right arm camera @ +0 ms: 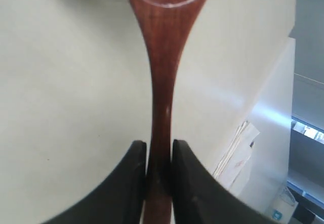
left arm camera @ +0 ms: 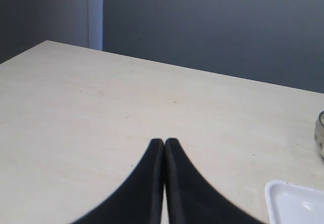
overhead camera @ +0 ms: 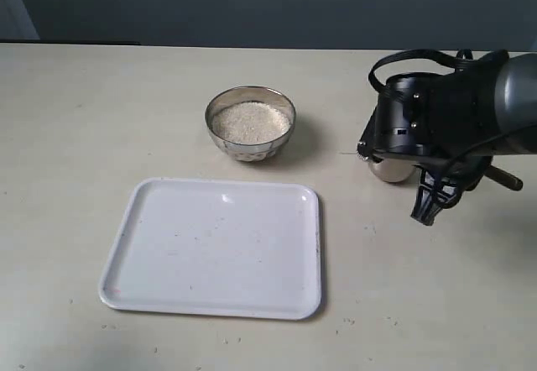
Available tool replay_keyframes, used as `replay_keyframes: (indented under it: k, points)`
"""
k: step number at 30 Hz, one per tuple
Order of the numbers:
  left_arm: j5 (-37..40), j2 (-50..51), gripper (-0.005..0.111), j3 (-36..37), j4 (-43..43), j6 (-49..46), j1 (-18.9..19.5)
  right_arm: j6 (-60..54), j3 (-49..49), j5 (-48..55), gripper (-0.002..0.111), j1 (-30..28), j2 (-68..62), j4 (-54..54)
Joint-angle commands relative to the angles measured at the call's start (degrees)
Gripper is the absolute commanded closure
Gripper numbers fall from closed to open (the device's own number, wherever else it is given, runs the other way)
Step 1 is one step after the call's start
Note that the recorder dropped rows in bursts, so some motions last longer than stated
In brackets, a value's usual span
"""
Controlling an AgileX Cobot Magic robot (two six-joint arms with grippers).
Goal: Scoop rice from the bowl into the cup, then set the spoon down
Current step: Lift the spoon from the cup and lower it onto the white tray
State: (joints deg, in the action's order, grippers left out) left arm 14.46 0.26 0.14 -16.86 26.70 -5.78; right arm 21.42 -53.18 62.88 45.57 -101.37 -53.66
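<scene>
Right gripper: jaws narrow, clamped on the slim handle of the spoon, 1 finger on each side of the wood. The handle runs straight out from the jaws. The spoon's oval end is cut off by the frame edge, so can't tell if it carries grains.

Cup: right under the right arm, close to those jaws and mostly hidden by it, with only a shiny lower bit showing. Can't tell if spoon and cup touch.

Left gripper: jaws pressed together tip to tip, nothing between them, above bare worktop.

Further out from the right jaws, well apart: bowl, upright on the worktop, with rice heaped to just under its rim. White tray sits near the bowl, not touching it, nothing on it.

In the left wrist view a sliver of the bowl and 1 tray corner show beyond the left jaws, both apart from them.
</scene>
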Motion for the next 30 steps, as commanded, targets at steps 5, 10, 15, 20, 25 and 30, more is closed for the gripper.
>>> replay_keyframes:
  k: [5,10,15,20,25,30]
  points:
    - [-0.6,-0.3,0.106,-0.1,-0.3,0.2,-0.4,-3.4,0.3,-2.3,0.109,-2.3,0.6,7.2]
    - [-0.6,-0.3,0.106,-0.1,-0.3,0.2,-0.4,-5.2,0.3,-5.4,0.109,-2.3,3.3,11.1]
    - [-0.6,-0.3,0.106,-0.1,-0.3,0.2,-0.4,-11.9,0.3,-10.2,0.109,-2.3,7.5,19.2]
    - [-0.6,-0.3,0.106,-0.1,-0.3,0.2,-0.4,-25.3,0.2,-18.6,0.109,-2.2,9.5,35.4]
    - [-0.6,-0.3,0.106,-0.1,-0.3,0.2,-0.4,-38.7,0.1,-26.6,0.109,-2.2,9.0,54.4]
    - [-0.6,-0.3,0.106,-0.1,-0.3,0.2,-0.4,-44.4,-3.2,-25.5,0.109,-1.8,6.2,60.7]
